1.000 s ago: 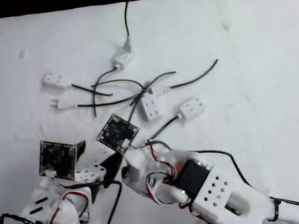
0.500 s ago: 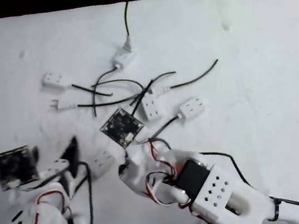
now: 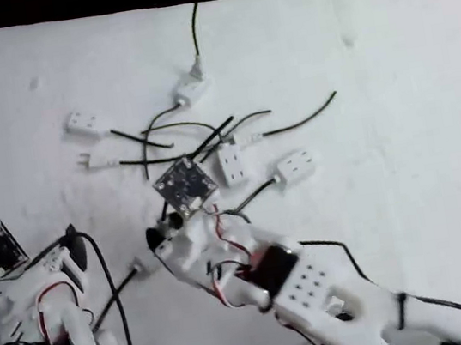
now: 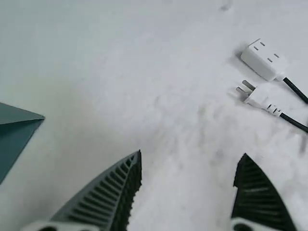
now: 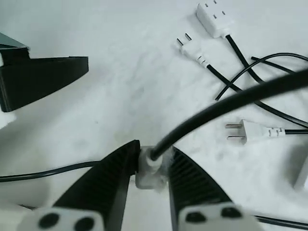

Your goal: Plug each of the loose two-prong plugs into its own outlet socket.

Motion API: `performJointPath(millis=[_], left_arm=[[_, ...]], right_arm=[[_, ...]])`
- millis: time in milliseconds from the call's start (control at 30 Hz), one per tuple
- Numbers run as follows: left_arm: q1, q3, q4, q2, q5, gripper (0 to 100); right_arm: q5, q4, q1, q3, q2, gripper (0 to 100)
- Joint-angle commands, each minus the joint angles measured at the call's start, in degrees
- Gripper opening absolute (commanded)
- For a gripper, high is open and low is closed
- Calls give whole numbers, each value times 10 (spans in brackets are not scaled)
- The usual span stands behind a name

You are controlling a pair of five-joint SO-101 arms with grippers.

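Two black ridged fingers of the right gripper (image 5: 155, 148) were clenched on the small white plug (image 5: 148, 174), whose prongs were hidden between the jaws. Its thick black cord (image 5: 231, 103) rose away from them above the white tabletop (image 3: 389, 71). In the high view this arm lay across the near middle of the table. Its black camera board (image 3: 184, 184) sat just in front of the tangle of cords. The left gripper (image 4: 191, 159) hung released over bare table at the near left, its two dark ribbed fingers spread wide with nothing between them. Farther back on the left lay a white block-shaped outlet socket (image 4: 262, 60). A loose white two-prong plug (image 4: 255, 96) lay just beside it, apart from it, with its prongs pointing away from the tangle. A second loose white plug (image 5: 245, 131) rested flat near the middle of the cords. Two more white sockets, the square socket (image 3: 231, 164) and the oblong socket (image 3: 295, 165), lay near each other right of the camera board, each on a black lead. At the back, a white joined pair (image 3: 189, 87) of plug and socket lay end to end.
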State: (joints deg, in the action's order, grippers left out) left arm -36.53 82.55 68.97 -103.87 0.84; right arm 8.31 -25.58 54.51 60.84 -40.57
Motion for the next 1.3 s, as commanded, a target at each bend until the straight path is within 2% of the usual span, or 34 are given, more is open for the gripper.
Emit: performJointPath(millis=[0,233,1267], left_arm=[[-2,4,-15,-5,-4,309],[-2,4,-15,-5,-3,309],[-2,4,-15,-5,-3,309]], right_arm=[[4,67,-2,-5,69,17],[-22,145,-40,-4,161,17],[-21,203,-38,-1,265,17]])
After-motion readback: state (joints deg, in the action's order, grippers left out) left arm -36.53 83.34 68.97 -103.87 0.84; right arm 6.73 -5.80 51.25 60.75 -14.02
